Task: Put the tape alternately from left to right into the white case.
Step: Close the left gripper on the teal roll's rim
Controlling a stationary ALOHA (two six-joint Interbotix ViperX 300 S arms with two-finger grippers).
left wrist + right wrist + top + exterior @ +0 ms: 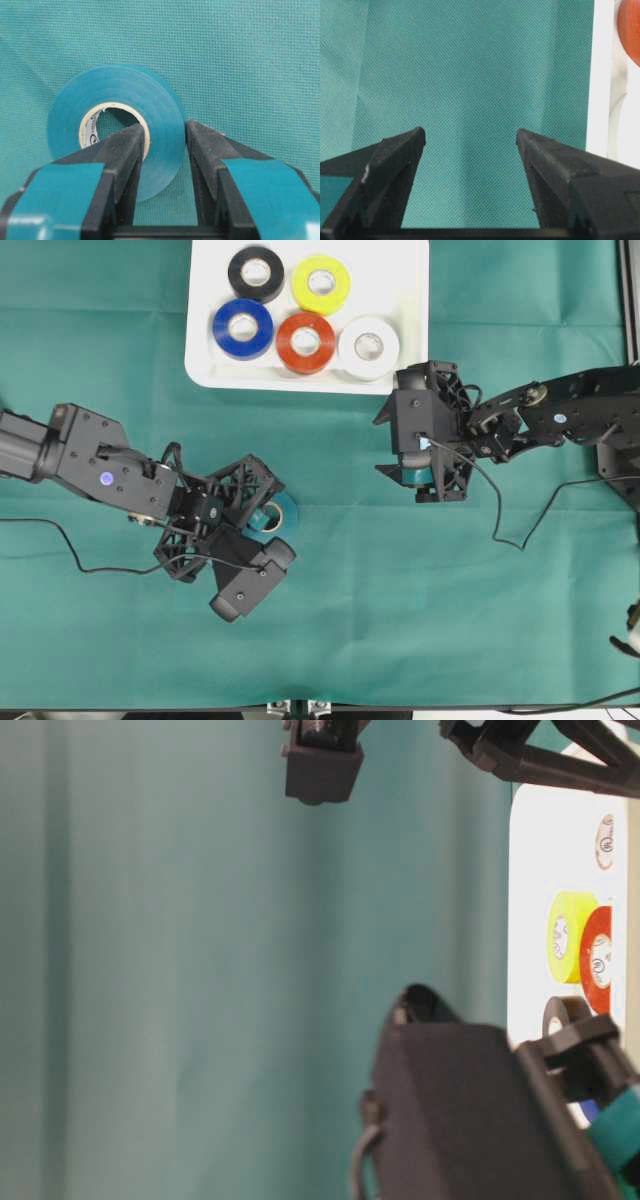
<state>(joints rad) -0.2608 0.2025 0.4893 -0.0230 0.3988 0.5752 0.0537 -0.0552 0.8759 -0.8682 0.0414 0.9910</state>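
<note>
A teal tape roll [160, 110] lies flat on the green cloth. My left gripper [167, 127] is shut on its wall, one finger inside the pale core and the other against the outer rim. From overhead the roll [285, 508] peeks out beside that gripper [265, 518], below and left of the white case [410, 280]. The case holds black [256, 273], yellow [320, 283], blue [243, 328], red-orange [305, 342] and white [368, 346] rolls. My right gripper [470, 135] stands open over bare cloth, just below the case's near right corner [600, 75].
The green cloth [420, 620] covers the table. A black cable [500, 530] trails from the right arm and another [90, 560] from the left arm. The left arm's dark body [470, 1120] blocks much of the table-level view.
</note>
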